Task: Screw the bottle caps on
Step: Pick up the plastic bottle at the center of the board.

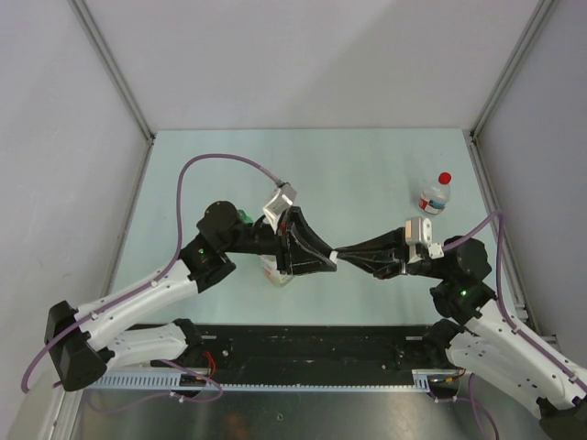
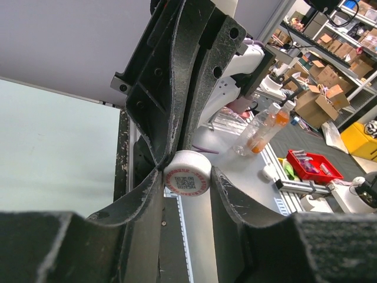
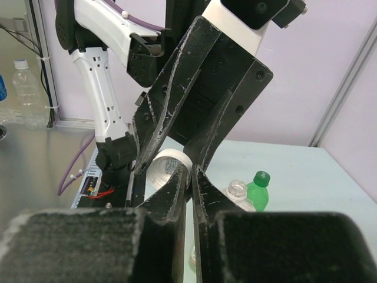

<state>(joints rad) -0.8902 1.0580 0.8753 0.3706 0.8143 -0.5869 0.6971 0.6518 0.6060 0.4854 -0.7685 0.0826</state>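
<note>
Above the middle of the table (image 1: 367,165), the left gripper (image 1: 328,258) and the right gripper (image 1: 344,256) were brought tip to tip, and the white cap (image 2: 187,173) was held in the air between them. In the left wrist view the cap was seen end-on, its top marked with a square code label. It was flanked by the two curved fingers (image 2: 141,203) of the left gripper, whose pads were pressed against its ribbed sides, so the left claw was clenched on the white cap. The right claw was reached in from the opposite side. Its jaws were drawn almost together, with only a thin slit between them, and its tips were set at the cap's rim. Whether that rim was pinched or let go could not be told.

The red cap (image 1: 445,178) was seated on the small clear bottle (image 1: 433,200), which was stood upright near the table's far right side, well apart from both arms. The green cap (image 3: 261,177) was seated on the green bottle (image 3: 257,196), partly hidden under the left arm. Just beside it the wider clear bottle (image 3: 237,190) was stood, its neck open.
</note>
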